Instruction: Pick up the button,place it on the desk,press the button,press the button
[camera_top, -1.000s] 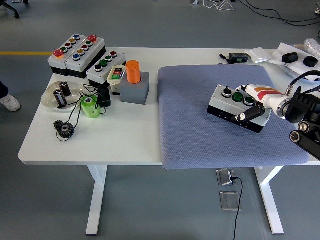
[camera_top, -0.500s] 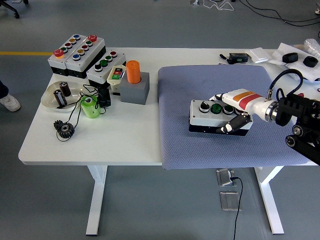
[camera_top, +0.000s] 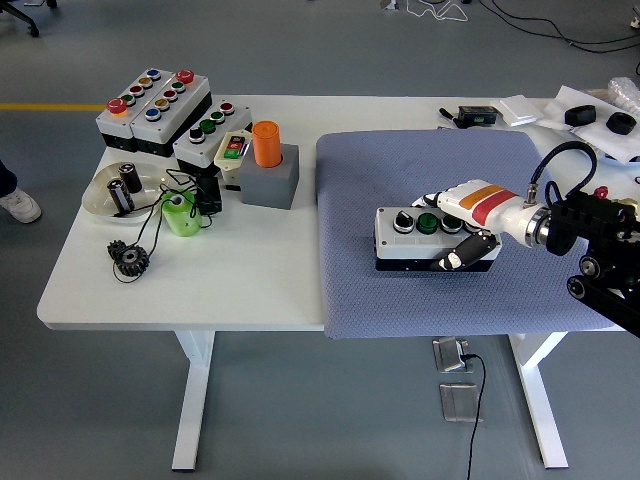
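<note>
We found the button box (camera_top: 420, 238), a white-topped unit with a black base, lying flat on the blue-grey mat (camera_top: 400, 180) that covered the right part of the white bench (camera_top: 200, 280). Its top face carried a black selector knob and green buttons in a row. The right robot hand (camera_top: 462, 225) was clasped around the right end of the box: its white fingers (camera_top: 440, 196) lay over the far edge, and a dark thumb (camera_top: 462, 252) pressed against the near side. The black right arm (camera_top: 600, 235) entered from the right edge of the picture. We saw no left arm anywhere in the view.

On the left part of the bench, well apart from the mat, we noted the following. Two larger multi-button control boxes (camera_top: 155, 105) stood at the far left corner, with smaller button units (camera_top: 212, 128) just beside them. An orange cylinder (camera_top: 266, 143) stood upright in a grey block (camera_top: 270, 178). A shallow white dish (camera_top: 125, 190) held small dark parts, a green cup (camera_top: 180, 213) sat near it, and black gears (camera_top: 130, 258) lay toward the near edge. A shoe (camera_top: 18, 205) showed on the floor at the left.
</note>
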